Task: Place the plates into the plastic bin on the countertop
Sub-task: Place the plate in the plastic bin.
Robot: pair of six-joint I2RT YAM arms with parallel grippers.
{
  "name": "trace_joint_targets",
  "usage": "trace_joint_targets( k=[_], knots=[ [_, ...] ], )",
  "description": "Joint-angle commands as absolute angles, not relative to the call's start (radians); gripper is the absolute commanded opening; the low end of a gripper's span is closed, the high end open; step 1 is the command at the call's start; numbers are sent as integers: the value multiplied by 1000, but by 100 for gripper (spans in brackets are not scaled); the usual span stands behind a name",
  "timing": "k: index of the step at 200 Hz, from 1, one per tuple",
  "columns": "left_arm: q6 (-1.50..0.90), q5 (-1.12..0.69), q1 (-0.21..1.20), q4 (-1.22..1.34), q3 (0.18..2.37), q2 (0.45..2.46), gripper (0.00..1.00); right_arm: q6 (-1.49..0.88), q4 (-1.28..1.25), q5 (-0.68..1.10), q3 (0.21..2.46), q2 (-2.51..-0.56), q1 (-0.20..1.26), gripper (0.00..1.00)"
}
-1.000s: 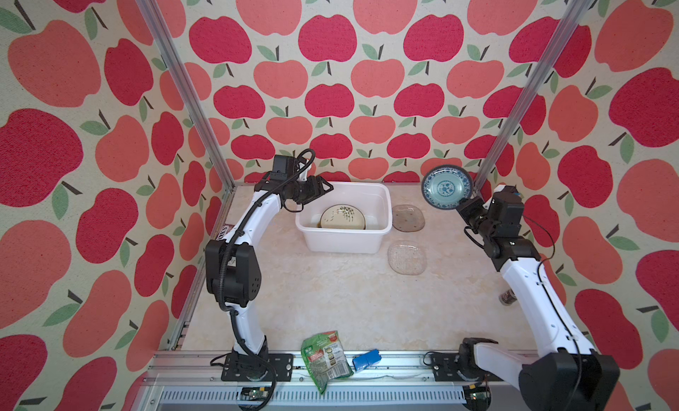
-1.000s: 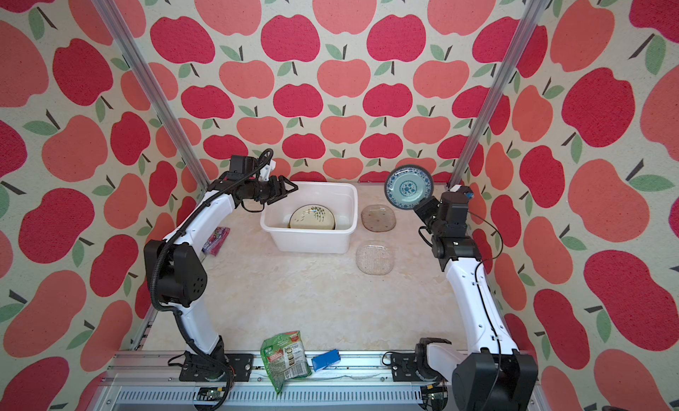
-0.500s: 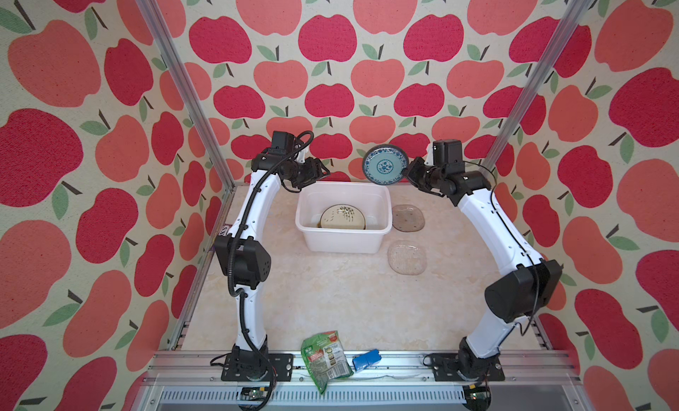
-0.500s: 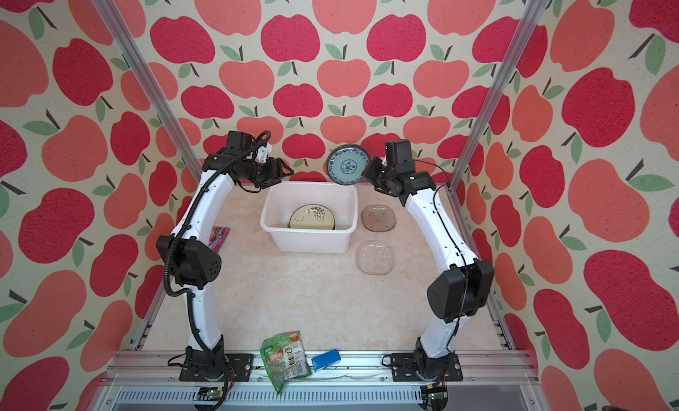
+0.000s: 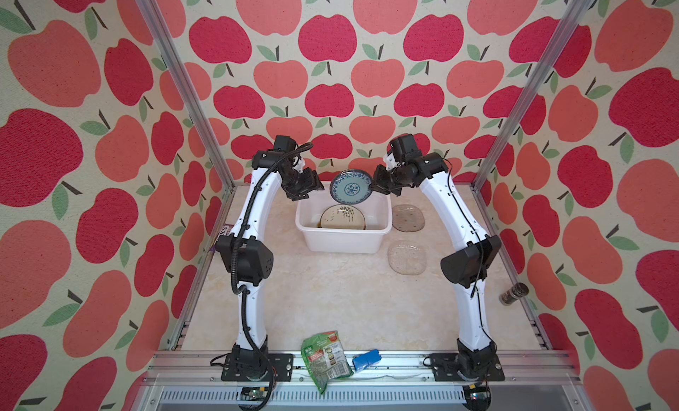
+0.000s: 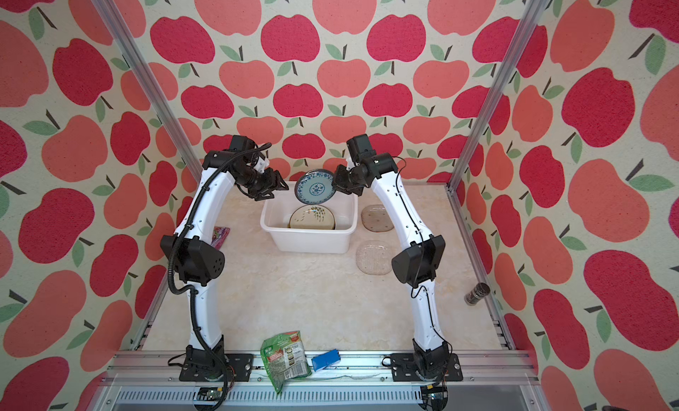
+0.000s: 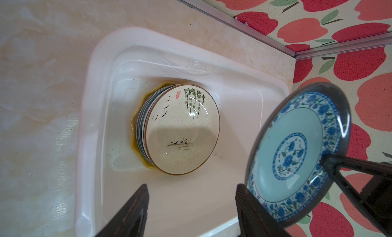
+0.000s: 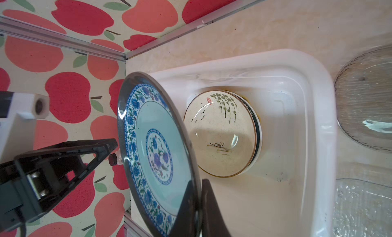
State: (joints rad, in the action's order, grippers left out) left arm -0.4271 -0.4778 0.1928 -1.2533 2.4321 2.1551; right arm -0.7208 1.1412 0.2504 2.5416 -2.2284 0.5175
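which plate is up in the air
The round blue patterned plate, pinched at its rim by the right pincer above the white plastic bin's edge. The rest lie stacked inside it or flat on the beige marbled countertop.

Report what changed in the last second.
The right gripper, shut on the blue patterned plate, swung it leftward to above the far edge of the plastic bin. The left gripper stayed open near its far left corner. The stacked plates, smoky glass plate and clear glass plate stayed put.

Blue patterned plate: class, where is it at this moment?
In both top views the blue patterned plate hangs tilted on edge over the plastic bin's far rim, pinched by the right gripper, opposite the open left gripper.
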Motion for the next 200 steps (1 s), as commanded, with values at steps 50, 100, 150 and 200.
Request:
trace_joint_targets(
  k=[50, 100, 150, 200],
  knots=[
    [-404, -466, 198, -1296, 2475, 2140, 67, -647, 1238, 261, 2610, -2370, 547, 0],
    [-402, -452, 206, -1295, 2480, 2147, 67, -602, 1268, 214, 2648, -2445, 551, 0],
    [-392, -450, 213, -1302, 2482, 2151, 67, -600, 1271, 230, 2708, -2526, 554, 0],
    [-388, -439, 207, -1315, 2467, 2158, 67, -623, 1270, 260, 2724, -2561, 561, 14]
  ],
)
